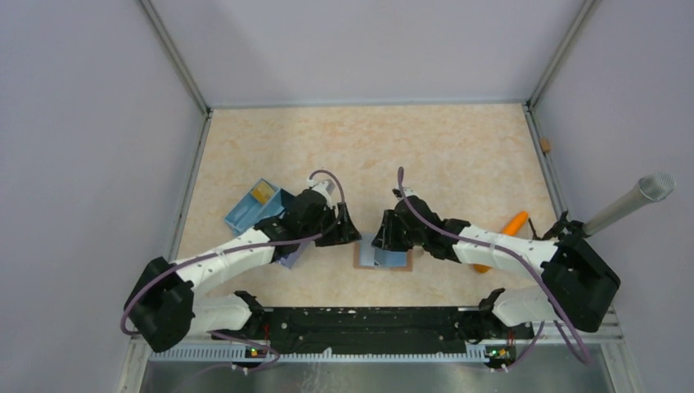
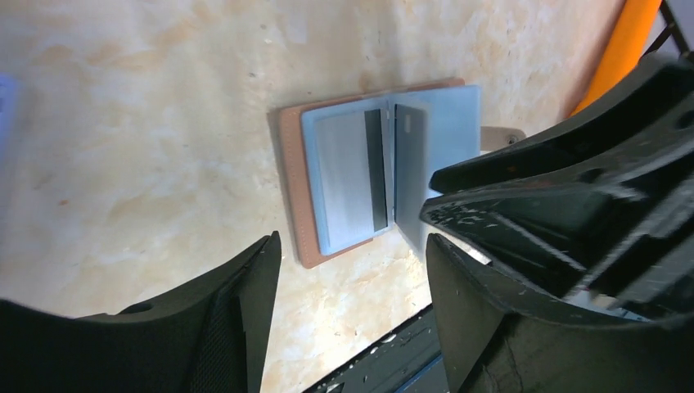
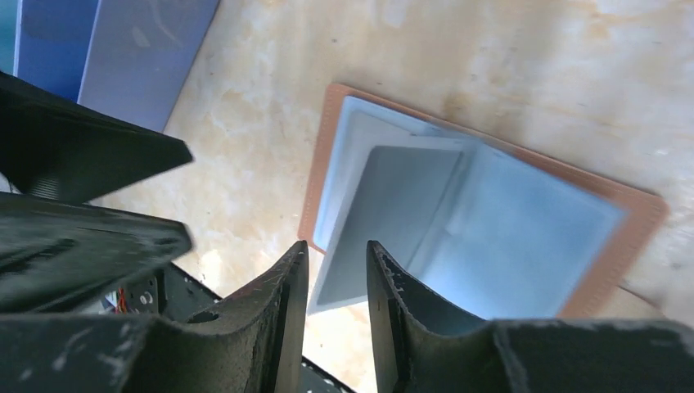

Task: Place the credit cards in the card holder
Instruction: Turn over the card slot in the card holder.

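Observation:
The brown card holder (image 1: 358, 262) lies open on the table between my two grippers, with its brown rim (image 2: 291, 188) (image 3: 323, 176) showing. A pale grey credit card (image 1: 391, 259) (image 2: 348, 176) (image 3: 524, 246) lies flat on it. The holder's own grey flap stands tilted up from its middle, beside the right gripper's fingers. My left gripper (image 1: 350, 233) (image 2: 352, 303) hovers just left of the holder, open and empty. My right gripper (image 1: 383, 239) (image 3: 335, 282) sits over the holder's far edge. Its jaws are slightly apart, and the tilted flap's corner shows just beyond the gap.
A blue divided box (image 1: 258, 205) (image 3: 49, 41) stands left of the left gripper, with a lavender box beside it. An orange carrot-shaped object (image 1: 509, 227) (image 2: 626, 41) lies beside the right arm. A grey tube (image 1: 630, 205) juts in at the right.

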Robot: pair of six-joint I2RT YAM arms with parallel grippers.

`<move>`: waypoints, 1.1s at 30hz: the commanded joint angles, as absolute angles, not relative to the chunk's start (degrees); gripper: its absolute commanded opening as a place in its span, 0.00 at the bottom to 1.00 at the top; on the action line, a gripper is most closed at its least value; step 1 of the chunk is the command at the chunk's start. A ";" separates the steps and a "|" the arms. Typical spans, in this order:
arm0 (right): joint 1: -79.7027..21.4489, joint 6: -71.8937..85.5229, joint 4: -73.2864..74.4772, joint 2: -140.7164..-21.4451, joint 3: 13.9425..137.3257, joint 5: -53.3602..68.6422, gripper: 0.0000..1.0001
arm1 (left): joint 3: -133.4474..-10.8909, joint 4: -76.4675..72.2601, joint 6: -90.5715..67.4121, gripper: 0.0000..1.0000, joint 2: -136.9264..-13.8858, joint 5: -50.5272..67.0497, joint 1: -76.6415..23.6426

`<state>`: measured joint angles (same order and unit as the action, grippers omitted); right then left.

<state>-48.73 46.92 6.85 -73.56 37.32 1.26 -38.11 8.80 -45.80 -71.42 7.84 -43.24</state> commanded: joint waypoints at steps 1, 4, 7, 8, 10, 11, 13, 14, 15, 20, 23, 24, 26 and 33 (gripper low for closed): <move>-51.73 46.42 2.44 -77.69 42.09 1.46 0.33 | -39.56 16.57 -42.27 0.70 -63.70 6.32 -38.62; -52.90 46.45 0.86 -80.86 43.81 2.27 0.33 | -39.95 21.42 -39.68 0.73 -59.34 6.17 -33.48; -54.05 45.30 1.22 -82.42 45.84 1.91 0.37 | -40.72 25.18 -37.53 0.82 -55.39 5.16 -29.06; -54.28 44.62 1.71 -82.25 46.47 1.55 0.40 | -41.08 26.15 -36.68 0.85 -54.40 4.55 -27.59; -54.32 43.18 2.40 -81.50 47.53 0.78 0.47 | -42.35 28.43 -35.27 0.90 -53.21 3.39 -24.58; -54.35 41.89 2.78 -81.14 48.37 0.49 0.51 | -43.32 30.04 -34.53 0.93 -52.81 3.01 -23.06; -54.32 38.67 4.04 -81.02 50.86 0.27 0.57 | -44.56 31.99 -33.17 0.98 -52.66 2.37 -20.17; -54.32 36.83 5.20 -81.30 52.57 0.26 0.59 | -45.02 32.55 -32.46 0.99 -52.58 2.21 -18.73; -54.33 34.74 6.02 -81.91 54.48 0.26 0.61 | -45.34 32.93 -31.76 0.99 -52.56 2.08 -17.36; -54.39 23.94 9.17 -88.13 65.12 0.26 0.65 | -44.85 33.55 -30.86 0.99 -52.51 -1.81 -9.88; -54.42 20.12 9.46 -93.30 71.41 0.57 0.65 | -42.79 31.13 -32.00 0.99 -50.87 -3.34 -4.67; -54.54 19.11 9.31 -94.99 73.97 0.42 0.65 | -41.91 30.10 -32.78 0.99 -50.41 -3.97 -2.04; -55.03 17.30 8.87 -98.99 77.70 0.31 0.65 | -40.41 27.76 -34.70 0.99 -49.58 -4.74 2.66; -57.70 11.10 11.13 -111.86 92.44 -3.43 0.66 | -35.93 22.58 -37.85 0.99 -48.32 -10.91 11.94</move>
<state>-55.40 16.91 10.07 -107.15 84.53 -0.23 -37.58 27.86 -35.92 -49.15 -5.72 8.29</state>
